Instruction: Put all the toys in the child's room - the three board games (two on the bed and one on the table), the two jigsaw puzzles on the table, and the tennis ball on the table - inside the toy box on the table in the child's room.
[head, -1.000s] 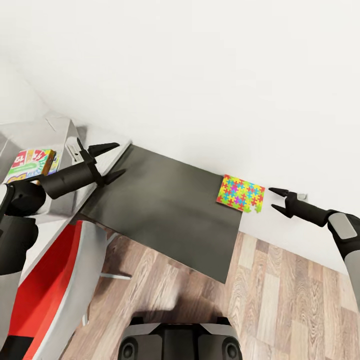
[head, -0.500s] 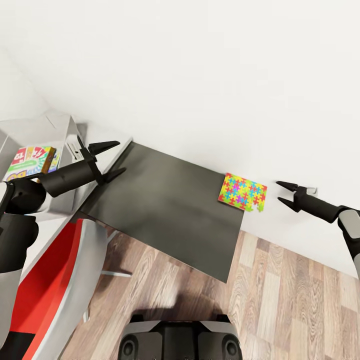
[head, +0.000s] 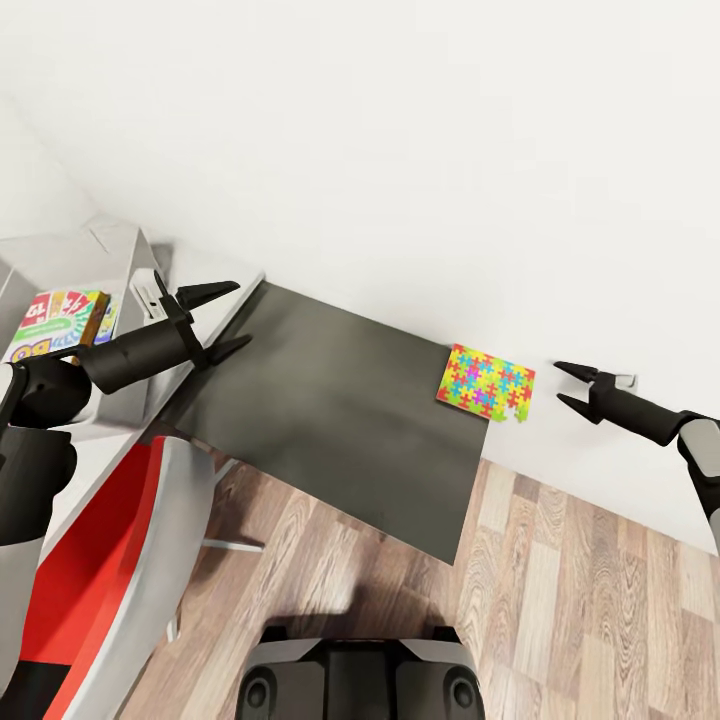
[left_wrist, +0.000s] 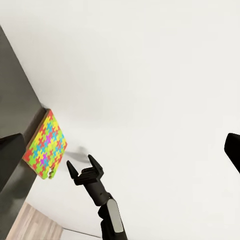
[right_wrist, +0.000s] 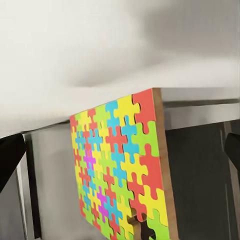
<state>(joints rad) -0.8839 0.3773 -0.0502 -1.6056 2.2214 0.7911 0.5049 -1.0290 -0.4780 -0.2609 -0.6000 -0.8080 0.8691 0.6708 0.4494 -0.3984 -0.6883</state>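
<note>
One jigsaw puzzle (head: 485, 384) lying flat at the far right corner of the dark surface (head: 330, 420), against the white wall, one corner jutting past the edge. Beyond it to the right, well apart and off the surface, the right tool (head: 565, 386) hanging in the air, jaws spread and empty, aimed toward the puzzle. Over the surface's other end, the left tool (head: 222, 320), likewise spread wide with nothing held. Further left, a Skip-Bo board game (head: 58, 322) resting in the grey toy box (head: 118, 245).

Likely trouble: a thin square flush on the top, hard to pinch; a low approach apt to shove it along or off the overhanging corner onto the wood floor (head: 560, 590). Too close to the wall, a risk of knocking the upper finger against it.

Hard to judge: most of the toy box cut off at the frame edge, contents beyond that one game unclear. A red-and-grey chair (head: 110, 570) partly hidden by the left arm.
</note>
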